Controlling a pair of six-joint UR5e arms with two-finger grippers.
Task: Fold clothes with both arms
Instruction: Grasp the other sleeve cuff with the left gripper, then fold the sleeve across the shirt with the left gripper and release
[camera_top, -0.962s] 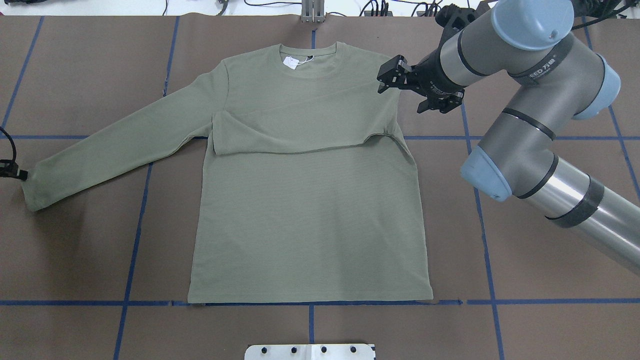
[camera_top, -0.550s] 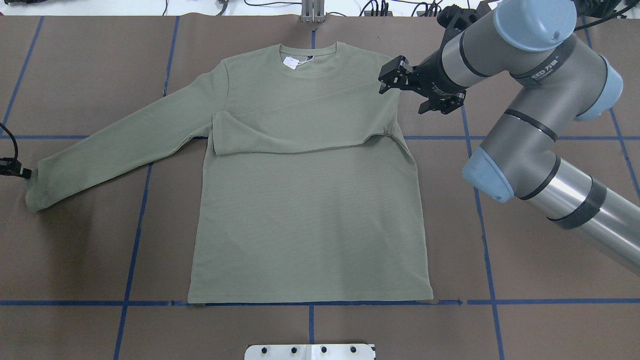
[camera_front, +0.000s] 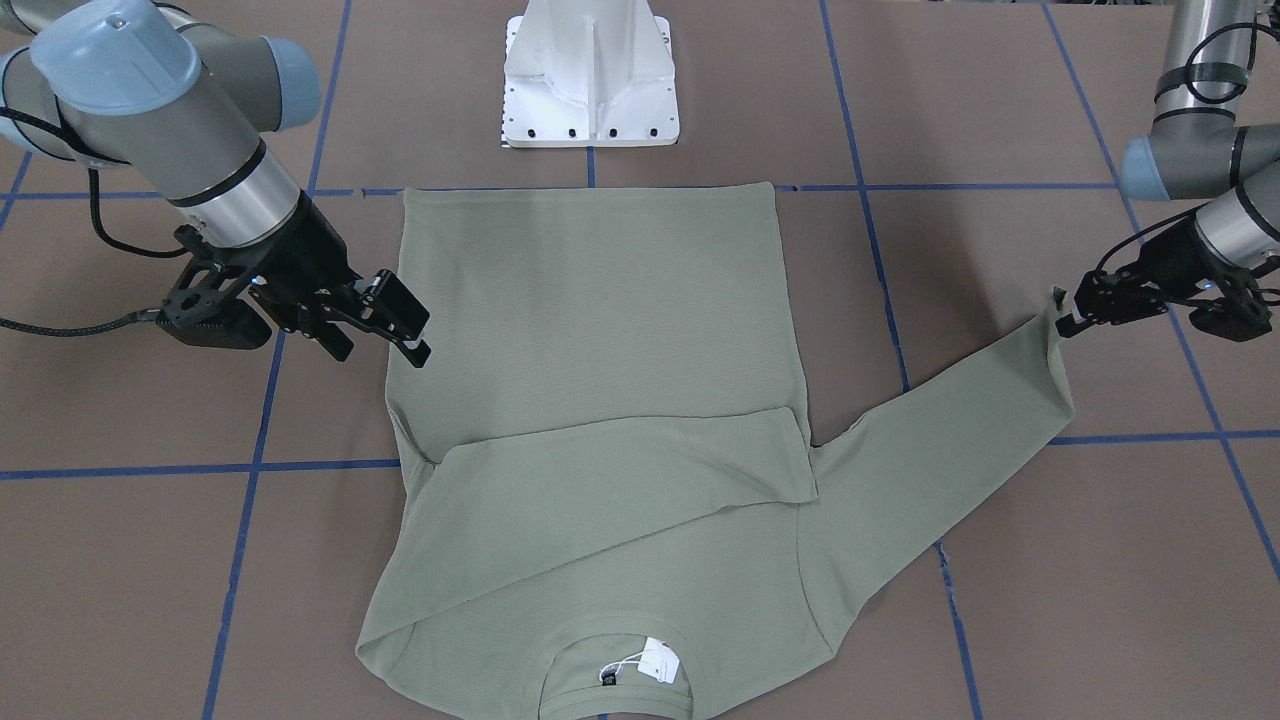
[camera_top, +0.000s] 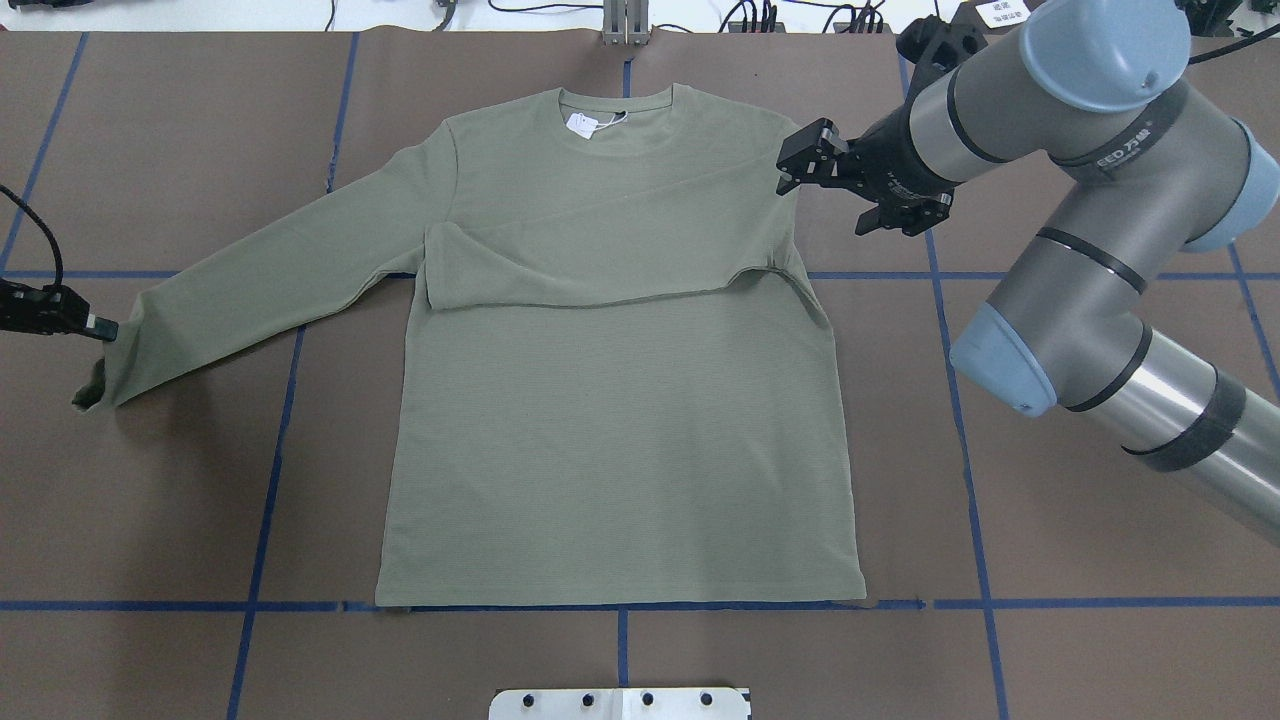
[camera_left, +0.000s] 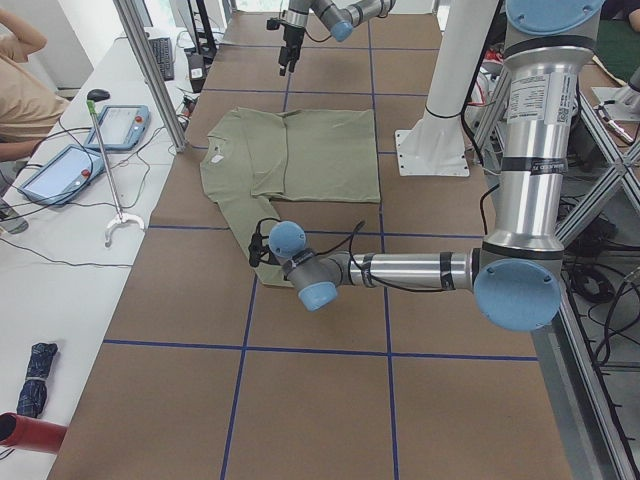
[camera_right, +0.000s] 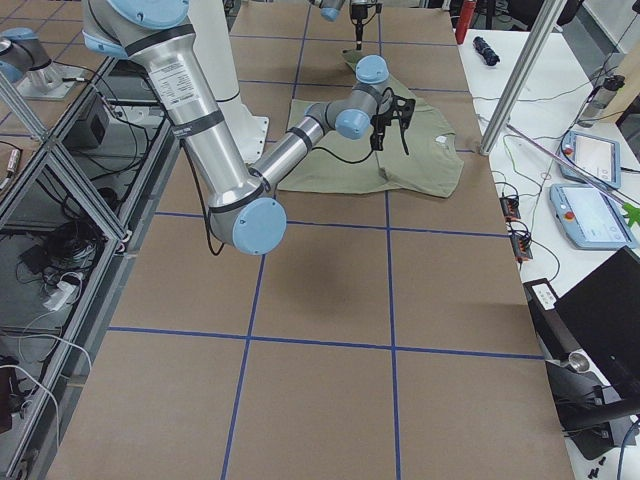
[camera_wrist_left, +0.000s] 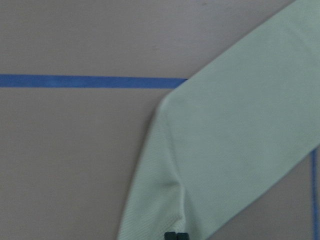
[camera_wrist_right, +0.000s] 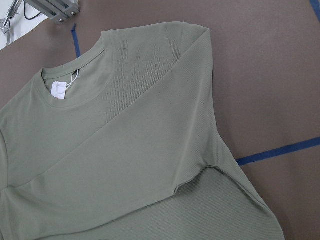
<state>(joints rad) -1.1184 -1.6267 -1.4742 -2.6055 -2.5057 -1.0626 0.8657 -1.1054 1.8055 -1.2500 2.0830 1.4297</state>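
Overhead exterior gives us the brown table (camera_top: 150, 500) crossed by blue tape lines (camera_top: 268, 500), with the green shirt (camera_top: 620, 430) lying flat at its middle, collar away from the robot and hem along the near tape line. 1 sleeve (camera_top: 600, 255) is folded across the chest; the other sleeve (camera_top: 260, 275) stretches out toward the robot's left. We see the right arm (camera_top: 1080, 200) reaching in over the table beside the shirt's shoulder, and its right gripper (camera_front: 388, 356) hangs high above that shoulder edge with the 2 fingers spread apart, holding nothing. At the far end of the outstretched sleeve, the left gripper (camera_top: 98, 327) has its fingers pinched together on the cuff (camera_front: 1058, 330), which stands lifted off the table. A small white tag (camera_top: 580, 123) lies at the collar.
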